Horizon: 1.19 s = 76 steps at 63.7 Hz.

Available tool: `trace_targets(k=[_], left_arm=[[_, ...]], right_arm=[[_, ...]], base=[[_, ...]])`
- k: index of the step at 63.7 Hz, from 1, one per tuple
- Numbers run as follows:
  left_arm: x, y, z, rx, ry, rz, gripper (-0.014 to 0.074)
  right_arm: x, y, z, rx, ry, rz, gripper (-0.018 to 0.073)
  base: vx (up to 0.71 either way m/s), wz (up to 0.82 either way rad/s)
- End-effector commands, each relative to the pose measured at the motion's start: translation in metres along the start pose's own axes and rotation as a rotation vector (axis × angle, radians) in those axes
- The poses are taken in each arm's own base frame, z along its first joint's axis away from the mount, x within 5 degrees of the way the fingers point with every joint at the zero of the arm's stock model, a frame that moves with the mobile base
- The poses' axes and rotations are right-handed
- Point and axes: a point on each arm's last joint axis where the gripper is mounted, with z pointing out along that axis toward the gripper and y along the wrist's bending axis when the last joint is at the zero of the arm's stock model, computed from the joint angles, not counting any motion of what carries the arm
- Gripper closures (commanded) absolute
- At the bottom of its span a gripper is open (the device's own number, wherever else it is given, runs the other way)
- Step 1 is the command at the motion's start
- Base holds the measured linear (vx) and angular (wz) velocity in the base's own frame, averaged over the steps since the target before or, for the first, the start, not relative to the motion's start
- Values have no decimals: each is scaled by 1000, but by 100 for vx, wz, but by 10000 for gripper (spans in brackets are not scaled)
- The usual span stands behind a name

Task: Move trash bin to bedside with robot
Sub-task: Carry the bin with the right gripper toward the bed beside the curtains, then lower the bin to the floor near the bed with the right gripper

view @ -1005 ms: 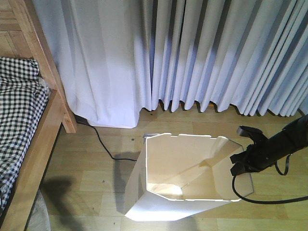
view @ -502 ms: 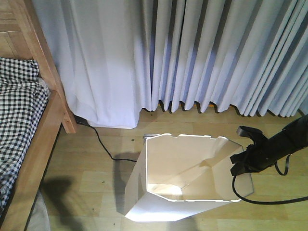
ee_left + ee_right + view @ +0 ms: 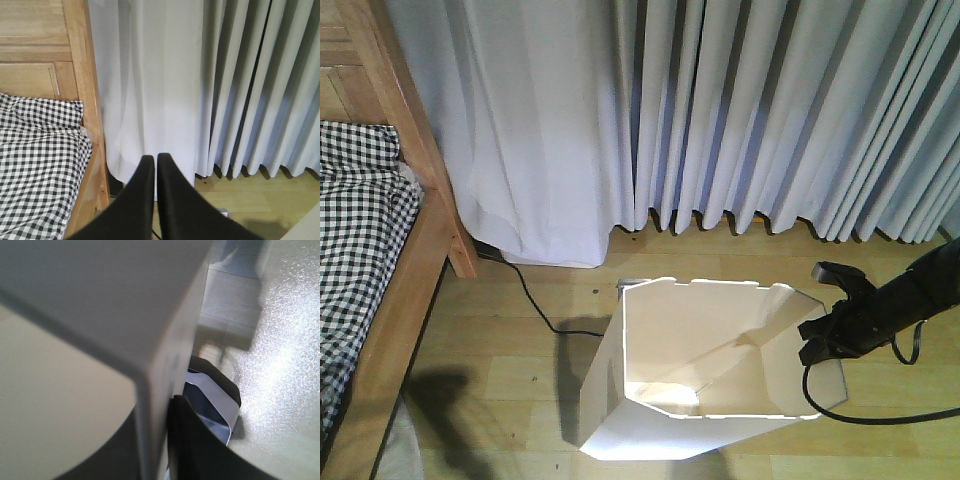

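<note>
Right gripper (image 3: 817, 340), mine: fingers pinch right wall of trash bin (image 3: 690, 330), one inside, one outside. Bin is held above wooden floor (image 3: 520, 370) before curtain (image 3: 770, 110), apart from bed (image 3: 365, 250) at far left. Left gripper (image 3: 155, 167), mine: fingers pressed together, holding nothing, pointed toward curtain beside bed.

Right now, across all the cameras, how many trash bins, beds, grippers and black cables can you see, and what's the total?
trash bin: 1
bed: 1
grippers: 2, the left gripper and the right gripper
black cables: 2, the floor cable and the arm's cable
total: 6
</note>
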Motion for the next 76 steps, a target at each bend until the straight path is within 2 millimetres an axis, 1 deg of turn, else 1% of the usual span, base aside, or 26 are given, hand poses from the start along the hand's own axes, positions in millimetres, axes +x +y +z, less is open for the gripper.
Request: trace_targets(k=[1, 11, 22, 31, 43, 56, 67, 71, 76], left_arm=[[-1, 0, 1, 8, -65, -6, 602], [-1, 0, 1, 8, -65, -6, 602], [-1, 0, 1, 8, -65, -6, 602], [-1, 0, 1, 8, -65, -6, 602], [-1, 0, 1, 8, -65, -6, 602], [-1, 0, 1, 8, -65, -6, 602], [-1, 0, 1, 8, -65, -6, 602], [-1, 0, 1, 8, -65, -6, 602], [-1, 0, 1, 8, -65, -6, 602]], right_arm=[[-13, 25, -27, -158, -59, 5, 564], [-14, 23, -27, -145, -63, 4, 564], [-25, 10, -26, -37, -118, 43, 562], [-30, -1, -19, 13, -135, 69, 562], [-43, -20, -3, 52, -151, 72, 559], [-56, -45, 22, 73, -128, 101, 549], [-69, -65, 40, 97, -111, 89, 544], [-75, -70, 45, 96, -116, 92, 542], [-80, -73, 56, 92, -96, 60, 540]], base=[[0, 0], [0, 0], [0, 0], [0, 0], [0, 0], [0, 0], [0, 0], [0, 0], [0, 0]])
